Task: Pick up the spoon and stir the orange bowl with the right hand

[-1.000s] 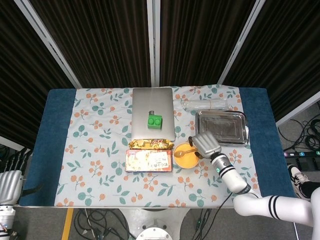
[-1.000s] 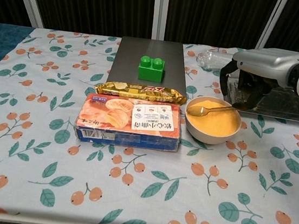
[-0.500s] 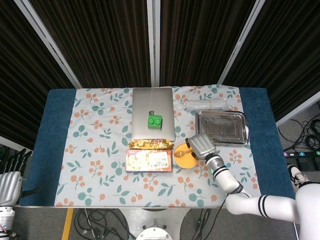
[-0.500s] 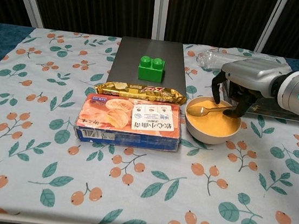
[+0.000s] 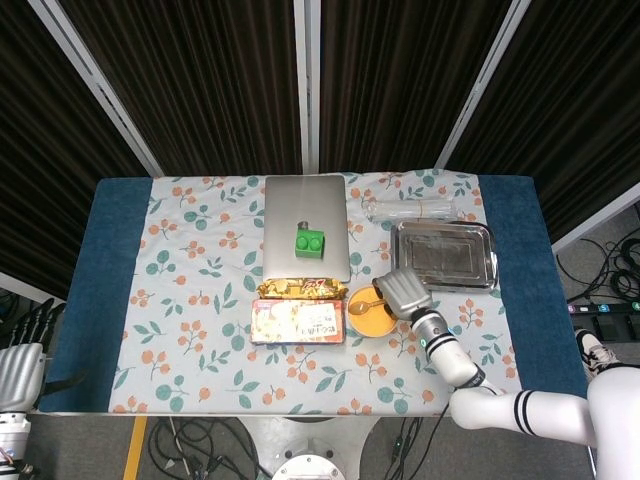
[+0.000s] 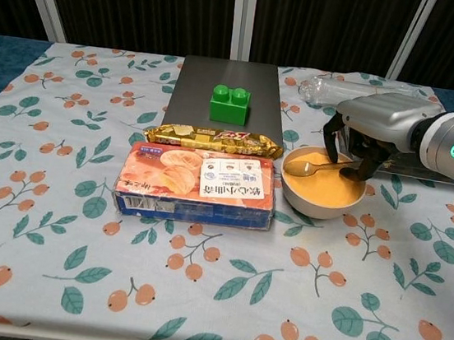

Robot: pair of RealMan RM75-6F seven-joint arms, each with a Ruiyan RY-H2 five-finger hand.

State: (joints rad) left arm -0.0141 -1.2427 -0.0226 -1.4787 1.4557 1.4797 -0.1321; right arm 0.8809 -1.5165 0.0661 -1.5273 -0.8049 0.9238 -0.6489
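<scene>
The orange bowl [image 6: 323, 187] stands on the floral tablecloth [image 6: 58, 199] just right of the biscuit box [image 6: 197, 185], and the gold spoon [image 6: 317, 165] lies across it, its scoop over the left part of the orange filling and its handle running right toward the rim. The right hand [image 6: 364, 129] hangs palm-down over the right half of the bowl. Its dark fingers [image 6: 350, 159] curl downward on either side of the spoon handle: one drops behind the handle near the far rim, others come down at the handle's right end. Whether they actually pinch the handle or only bracket it cannot be told; in the head view the hand [image 5: 404, 293] covers that end of the spoon [image 5: 367, 305] and the bowl's [image 5: 366, 320] right edge.

Behind the box lies a gold snack bar [image 6: 213, 140], then a grey laptop [image 6: 227, 83] with a green toy brick [image 6: 229, 103] on it. A metal tray [image 5: 444, 254] and a clear plastic bottle [image 5: 410, 209] sit beyond the hand.

The left hand [image 5: 18, 368] rests off the table at the lower left, with its fingers [image 5: 38, 316] apart and holding nothing.
</scene>
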